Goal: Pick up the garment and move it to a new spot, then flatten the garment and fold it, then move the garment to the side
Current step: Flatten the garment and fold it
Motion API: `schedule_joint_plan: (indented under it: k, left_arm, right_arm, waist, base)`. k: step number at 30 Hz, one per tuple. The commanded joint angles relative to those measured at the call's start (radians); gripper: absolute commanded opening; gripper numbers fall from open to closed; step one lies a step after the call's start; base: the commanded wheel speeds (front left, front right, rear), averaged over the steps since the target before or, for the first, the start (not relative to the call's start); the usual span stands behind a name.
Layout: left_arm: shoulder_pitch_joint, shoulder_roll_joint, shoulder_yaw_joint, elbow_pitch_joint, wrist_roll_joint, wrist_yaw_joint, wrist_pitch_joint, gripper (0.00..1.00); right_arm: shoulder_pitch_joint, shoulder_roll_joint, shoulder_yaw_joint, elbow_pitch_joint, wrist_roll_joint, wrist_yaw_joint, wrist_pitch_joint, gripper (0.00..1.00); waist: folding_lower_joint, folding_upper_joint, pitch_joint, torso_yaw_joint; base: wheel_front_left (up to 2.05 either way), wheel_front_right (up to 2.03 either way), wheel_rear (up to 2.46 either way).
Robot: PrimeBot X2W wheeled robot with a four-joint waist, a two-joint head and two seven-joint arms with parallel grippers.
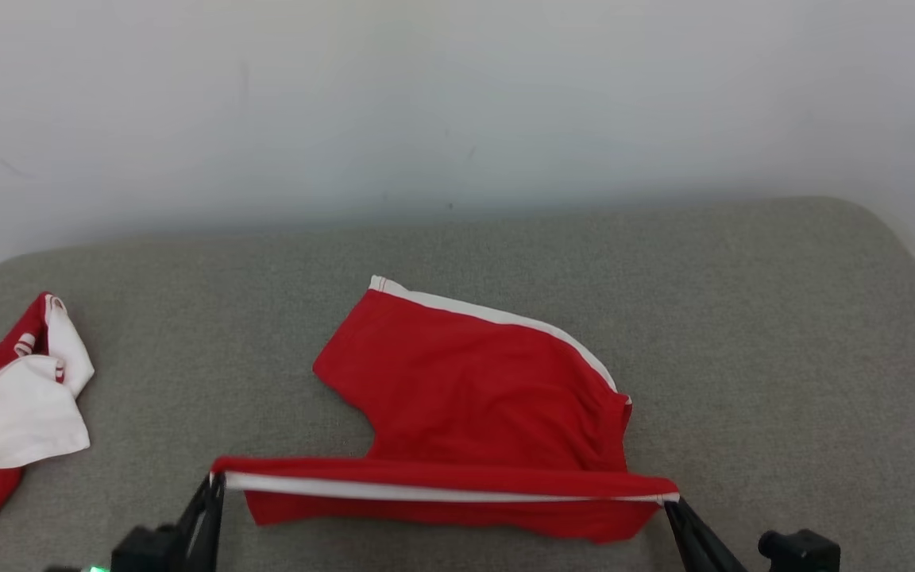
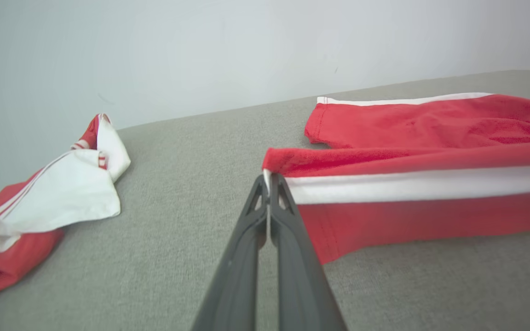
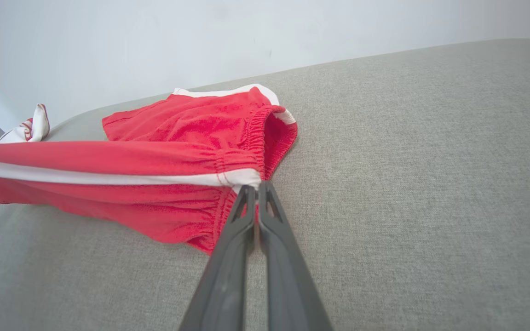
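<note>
Folding red shorts, lying mid-cushion, near striped edge lifted and stretched taut. Left gripper pinched tight on the leg-hem corner, right gripper pinched tight on the waistband corner. Best to carry both corners away level with equal tension and lay stripe on stripe. Gray cushion underneath. Second red-white garment well apart, left.

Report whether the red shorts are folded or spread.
Mid-fold: left gripper and right gripper hold the shorts by the near striped edge, raised taut; far half lies flat.
</note>
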State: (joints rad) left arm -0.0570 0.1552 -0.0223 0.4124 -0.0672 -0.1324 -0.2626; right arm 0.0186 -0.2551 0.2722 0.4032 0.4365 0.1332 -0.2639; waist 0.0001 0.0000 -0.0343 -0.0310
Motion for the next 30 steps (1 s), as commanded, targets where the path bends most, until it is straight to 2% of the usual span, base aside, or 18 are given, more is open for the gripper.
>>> schedule_joint_plan:
  k: [1,7,8,15,20,26,30]
  left_arm:
    - [-0.073,0.048,-0.028,0.009,0.001,0.004,-0.003,0.0]
    - [-0.351,0.182,-0.222,0.066,-0.028,0.003,-0.003,0.0]
    - [-0.351,0.182,-0.222,0.066,-0.028,0.003,-0.003,0.0]
    - [-0.655,0.321,-0.52,0.186,-0.155,0.003,-0.003,0.0]
    - [-0.826,0.383,-0.683,0.245,-0.241,0.003,-0.003,0.0]
    - [-0.946,0.431,-0.848,0.278,-0.345,0.003,-0.003,0.0]
    - [-1.012,0.467,-0.901,0.306,-0.403,0.003,-0.003,0.0]
  right_arm:
    - [-0.033,0.009,-0.017,-0.001,0.017,-0.005,0.0,0.0]
    - [-0.182,0.06,-0.04,0.008,0.046,-0.004,0.0,0.0]
    - [-0.182,0.06,-0.04,0.008,0.046,-0.004,0.0,0.0]
    - [-0.322,0.128,-0.055,0.033,0.039,-0.004,0.0,0.0]
    - [-0.376,0.165,-0.094,0.061,0.047,-0.004,0.0,0.0]
    - [-0.412,0.192,-0.114,0.055,0.07,-0.004,0.0,0.0]
    - [-0.436,0.202,-0.096,0.054,0.089,-0.004,0.0,0.0]
  waist:
    - [-0.0001,0.0,0.057,-0.022]
    - [-0.0001,0.0,0.205,-0.052]
    - [-0.0001,0.0,0.205,-0.052]
    - [-0.0001,0.0,0.325,-0.097]
    - [-0.0001,0.0,0.374,-0.129]
    - [-0.0001,0.0,0.412,-0.172]
    - [-0.0001,0.0,0.432,-0.198]
  base:
    - [0.0,0.0,0.0]
    - [0.0,0.0,0.0]
    - [0.0,0.0,0.0]
    - [0.0,0.0,0.0]
    - [0.0,0.0,0.0]
    - [0.0,0.0,0.0]
    - [0.0,0.0,0.0]
